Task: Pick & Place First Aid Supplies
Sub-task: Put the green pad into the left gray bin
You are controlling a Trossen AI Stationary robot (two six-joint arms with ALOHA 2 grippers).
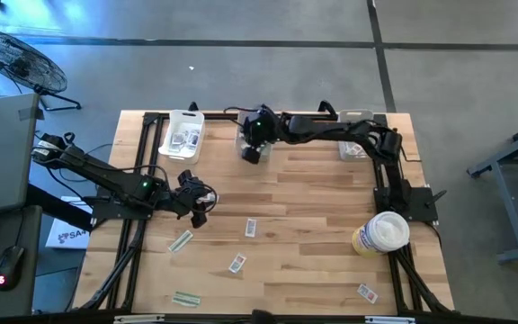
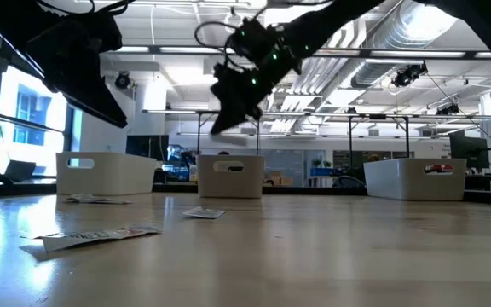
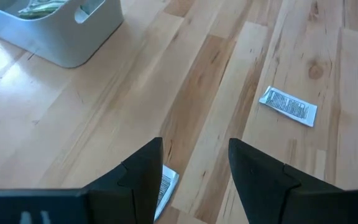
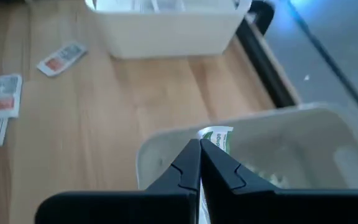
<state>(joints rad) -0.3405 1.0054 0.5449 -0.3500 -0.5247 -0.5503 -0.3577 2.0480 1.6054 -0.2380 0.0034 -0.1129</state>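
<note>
Right hand [image 4: 199,163]: clamped on green strip [image 4: 218,138], above middle bin [image 4: 303,140], top centre.
Left hand [image 3: 194,168]: fingers apart, over worktop [image 3: 104,124], left of centre.

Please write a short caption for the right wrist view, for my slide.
Shut right gripper holds a green strip above a white bin.

Even overhead light on the wooden table [image 1: 304,216], shadows soft. Low view is backlit: ceiling strip lights [image 2: 228,49] and window [image 2: 32,119] flare, arms go near-black. Right wrist view is soft, probably motion blur; middle bin [image 4: 272,155] out of focus. Left wrist view sharp.
</note>
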